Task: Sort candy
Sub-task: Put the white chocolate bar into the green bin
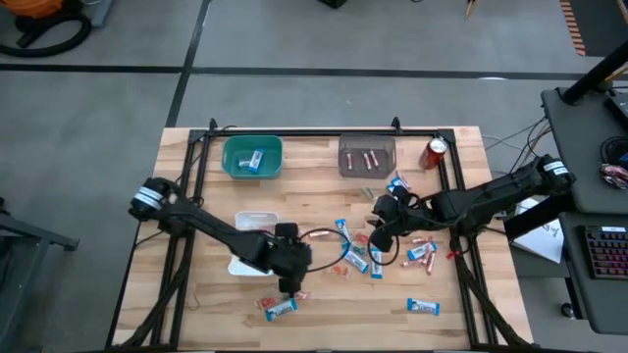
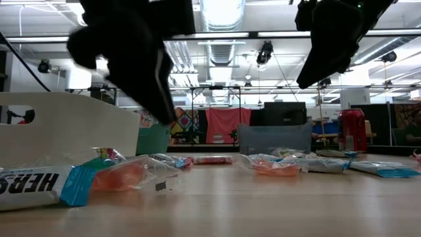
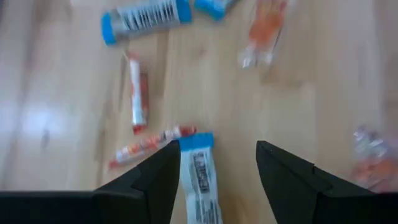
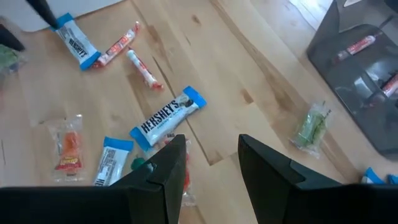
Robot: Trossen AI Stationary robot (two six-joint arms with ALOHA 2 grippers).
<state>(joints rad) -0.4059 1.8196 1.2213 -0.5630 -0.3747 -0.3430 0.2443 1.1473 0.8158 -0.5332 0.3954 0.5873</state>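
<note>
Candy scattered mid-table, both grippers spread above it.

A blue-and-white bar (image 3: 200, 177) lies on the wood between the open fingers of the left gripper (image 3: 217, 168), nothing clamped; a red stick (image 3: 149, 144) touches its end. The right gripper (image 4: 211, 158) hangs open over another blue-and-white bar (image 4: 166, 118) near a green piece (image 4: 309, 127). The teal bin (image 1: 252, 157) and grey bin (image 1: 367, 155) sit by the far edge, a white tray (image 1: 251, 224) beside the left arm; bare wood lies along the near edge.

Three trays (image 1: 252, 157), one red can (image 1: 435, 153), three pink sticks (image 1: 361, 160) in the grey tray.
</note>
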